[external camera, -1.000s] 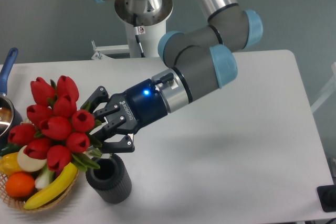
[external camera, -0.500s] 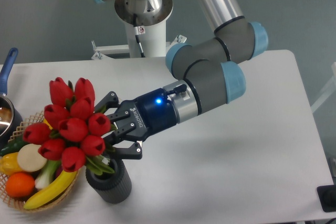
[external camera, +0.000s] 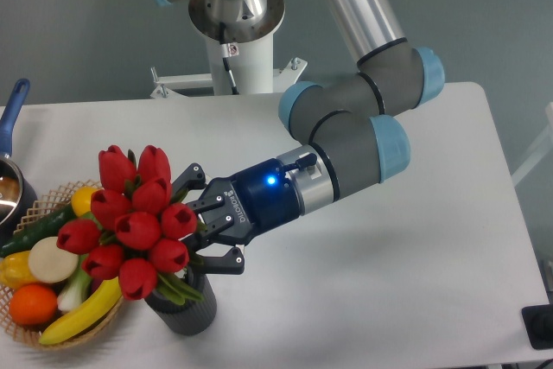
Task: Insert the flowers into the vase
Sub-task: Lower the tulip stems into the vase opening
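- We see the arm (external camera: 346,140) reaching down from the upper middle, bending at a grey elbow with blue caps, then running leftward and slightly downward toward the near left part of the white table (external camera: 389,248).
- The wrist lies close to horizontal, its dark blue section showing a small lit blue light, with the gripper (external camera: 200,229) pointing left.
- We find its black fingers clamped on the green stems of the flowers (external camera: 136,224), just behind the red buds; one finger shows above the stems and one below.
- The flowers are held off the table, tilted, with the buds leaning up and to the left and the green stem ends angled down to the right.
- The stem ends sit right at the mouth of the vase (external camera: 183,310); we cannot tell whether they are inside the rim.
- The vase stands upright near the front edge, its top partly hidden by the bunch.
- Just left of it sits a wicker basket (external camera: 52,339) of fruit and vegetables, partly overlapped by the buds.
- A blue-handled pot (external camera: 10,123) shows at the far left edge.
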Available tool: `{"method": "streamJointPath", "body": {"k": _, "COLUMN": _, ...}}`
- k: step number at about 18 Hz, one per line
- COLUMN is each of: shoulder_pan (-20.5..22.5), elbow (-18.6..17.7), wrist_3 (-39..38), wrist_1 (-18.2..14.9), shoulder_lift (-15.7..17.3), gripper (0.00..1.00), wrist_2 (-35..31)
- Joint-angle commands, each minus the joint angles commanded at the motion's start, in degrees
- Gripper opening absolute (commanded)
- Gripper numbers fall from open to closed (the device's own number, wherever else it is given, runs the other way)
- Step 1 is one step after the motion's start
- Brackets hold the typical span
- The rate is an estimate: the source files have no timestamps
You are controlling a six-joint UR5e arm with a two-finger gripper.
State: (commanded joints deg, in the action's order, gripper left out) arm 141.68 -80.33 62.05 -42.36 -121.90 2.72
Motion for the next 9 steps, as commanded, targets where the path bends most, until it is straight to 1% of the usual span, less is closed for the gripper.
{"method": "streamJointPath", "body": {"k": 9, "shoulder_pan": -0.26, "elbow": -0.35, "wrist_3": 0.0, "wrist_1": 0.0, "shoulder_lift": -0.44, "gripper": 0.33, "wrist_2": 0.0}}
